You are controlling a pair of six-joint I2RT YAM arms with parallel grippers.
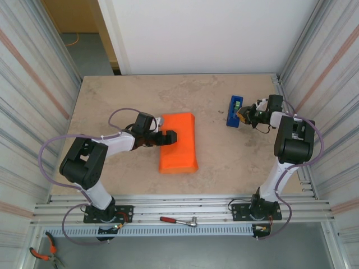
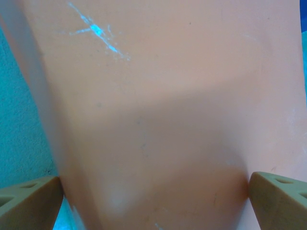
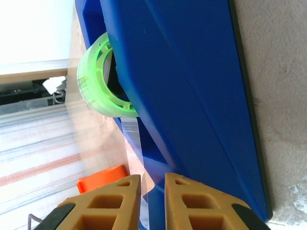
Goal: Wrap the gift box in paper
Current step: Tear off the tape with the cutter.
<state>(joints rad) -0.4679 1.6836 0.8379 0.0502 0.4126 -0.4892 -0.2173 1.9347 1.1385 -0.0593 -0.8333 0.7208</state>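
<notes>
Orange paper (image 1: pixel 178 144) is seen near the middle of the tabletop (image 1: pixel 123 101), folded into a raised, oblong bundle; whatever it covers is hidden. The left end effector (image 1: pixel 170 136) is held over the bundle's left edge, above its top. In the left wrist view the paper (image 2: pixel 158 105) is rendered a washed-out salmon and is crossed by a soft shaded crease. Only the tips of the two fingers (image 2: pixel 29 201) are caught at the lower corners, so the left end effector (image 2: pixel 156 191) is shown spread wide with paper between its jaws. Whether the paper is pressed cannot be told.

At the right, a blue tape dispenser (image 1: pixel 234 111) stands just beside the right end effector (image 1: pixel 245 115). Close up, the dispenser (image 3: pixel 192 96) is cut off by the frame, and its green roll (image 3: pixel 98 81) is partly hidden behind it. A strip of clear tape (image 3: pixel 134 139), hard to make out, is led down from the roll. It is pinched by the nearly closed right end effector (image 3: pixel 152 191). A blurred corner of the paper (image 3: pixel 103 177) is glimpsed beyond.
</notes>
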